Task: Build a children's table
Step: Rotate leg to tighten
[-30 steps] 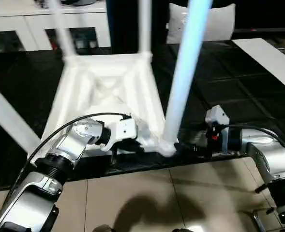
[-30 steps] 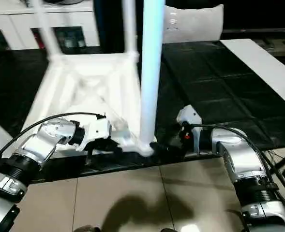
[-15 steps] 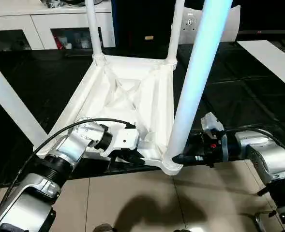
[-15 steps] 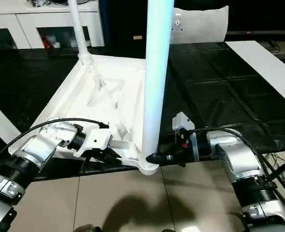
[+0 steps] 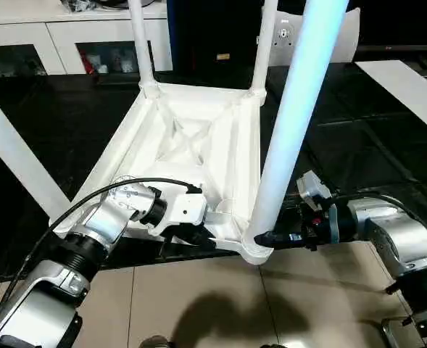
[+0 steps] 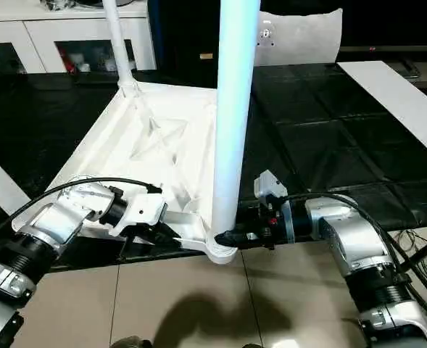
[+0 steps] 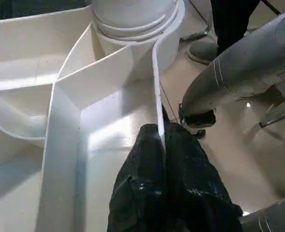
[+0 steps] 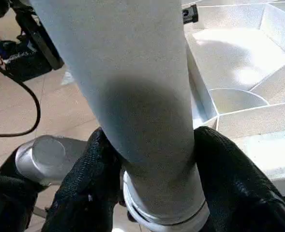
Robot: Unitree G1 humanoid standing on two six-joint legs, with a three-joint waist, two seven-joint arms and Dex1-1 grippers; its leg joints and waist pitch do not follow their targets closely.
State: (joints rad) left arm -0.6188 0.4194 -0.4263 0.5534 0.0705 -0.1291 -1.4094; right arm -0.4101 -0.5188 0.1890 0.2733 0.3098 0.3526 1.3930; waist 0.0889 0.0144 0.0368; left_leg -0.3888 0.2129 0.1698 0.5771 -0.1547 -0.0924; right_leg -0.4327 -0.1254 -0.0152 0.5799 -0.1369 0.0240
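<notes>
Right wrist view | right claw grips leg | left claw pinches tabletop rim | no legible writing

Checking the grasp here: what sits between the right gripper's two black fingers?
The base of a long white plastic tube leg, just above the rounded corner socket; the right gripper straddles it, as the right wrist view shows.

Indoor lab or showroom — white glass-door cabinet, tiled floor, black mat

Smooth white plastic table
</notes>
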